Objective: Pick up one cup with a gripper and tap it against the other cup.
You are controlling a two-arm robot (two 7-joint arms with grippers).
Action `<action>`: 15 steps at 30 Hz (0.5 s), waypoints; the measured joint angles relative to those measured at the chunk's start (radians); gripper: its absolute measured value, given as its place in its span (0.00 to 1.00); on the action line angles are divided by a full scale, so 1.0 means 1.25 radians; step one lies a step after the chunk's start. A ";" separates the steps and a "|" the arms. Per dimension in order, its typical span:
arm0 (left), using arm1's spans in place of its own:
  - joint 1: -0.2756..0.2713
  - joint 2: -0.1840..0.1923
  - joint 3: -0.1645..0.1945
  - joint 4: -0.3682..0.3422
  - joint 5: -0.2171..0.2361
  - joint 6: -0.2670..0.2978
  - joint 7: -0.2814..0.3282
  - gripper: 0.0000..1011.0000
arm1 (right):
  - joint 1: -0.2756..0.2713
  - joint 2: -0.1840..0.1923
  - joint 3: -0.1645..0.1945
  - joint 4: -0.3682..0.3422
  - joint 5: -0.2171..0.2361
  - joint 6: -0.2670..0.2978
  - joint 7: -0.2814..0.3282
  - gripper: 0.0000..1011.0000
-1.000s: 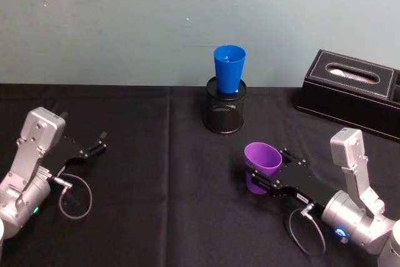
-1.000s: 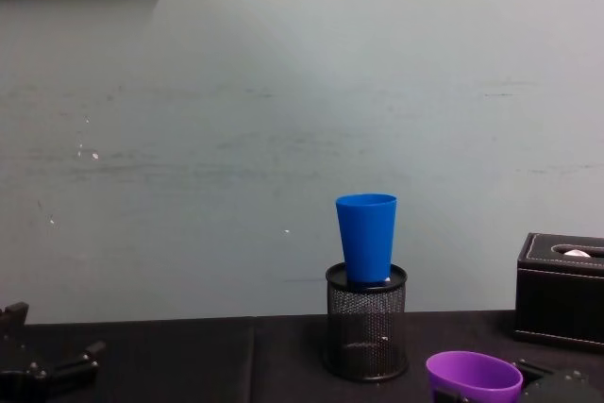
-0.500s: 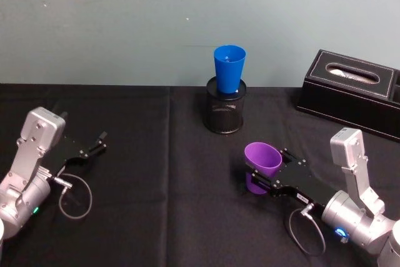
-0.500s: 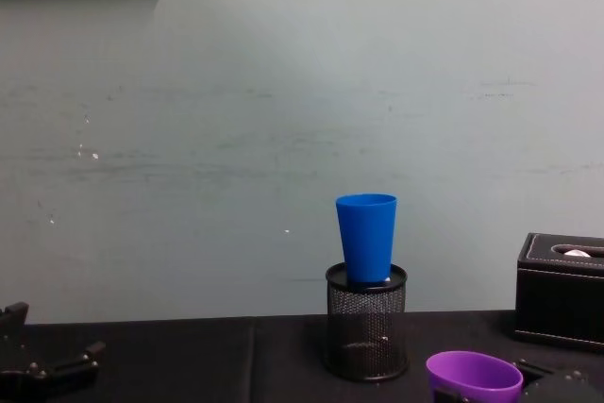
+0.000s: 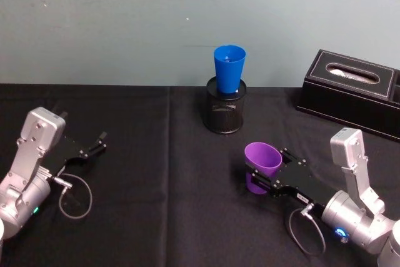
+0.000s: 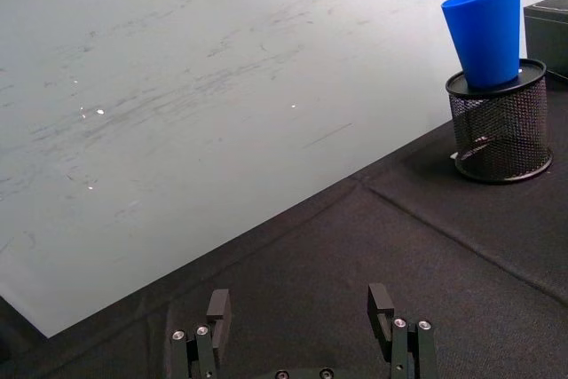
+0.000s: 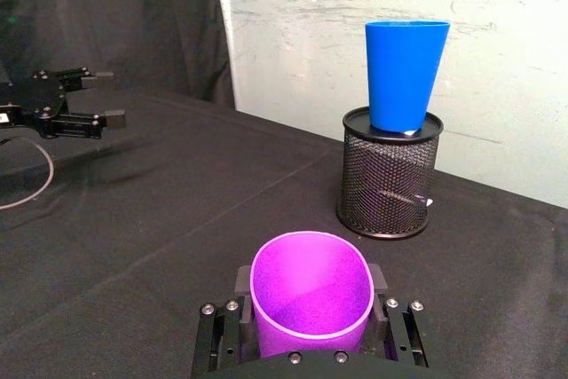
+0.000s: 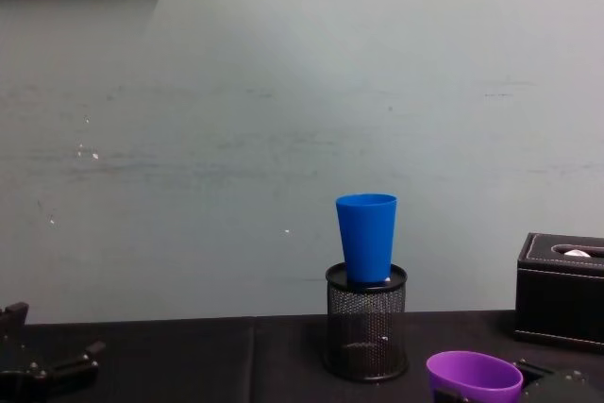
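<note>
purple cup [image 5: 262,166] | base hidden, clamped by right pincer [image 5: 265,176] | left pincer [image 6: 302,315] agape

Even, soft light; sharp focus

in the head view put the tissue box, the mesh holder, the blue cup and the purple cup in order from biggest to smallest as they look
1. black tissue box, clearly largest.
2. black mesh holder.
3. purple cup, gripped by the right end effector, and blue cup, standing on the holder: too alike to rank; the purple one is nearer the camera, and the blue one's base is in view.
</note>
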 joint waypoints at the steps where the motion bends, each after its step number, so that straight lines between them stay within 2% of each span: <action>1: 0.000 0.000 0.000 0.000 0.000 0.000 0.000 1.00 | 0.000 0.000 0.000 0.000 0.000 0.000 0.000 0.72; 15: 0.000 0.000 0.000 0.000 0.000 0.000 0.000 1.00 | 0.000 0.000 0.000 0.000 0.000 0.000 0.000 0.73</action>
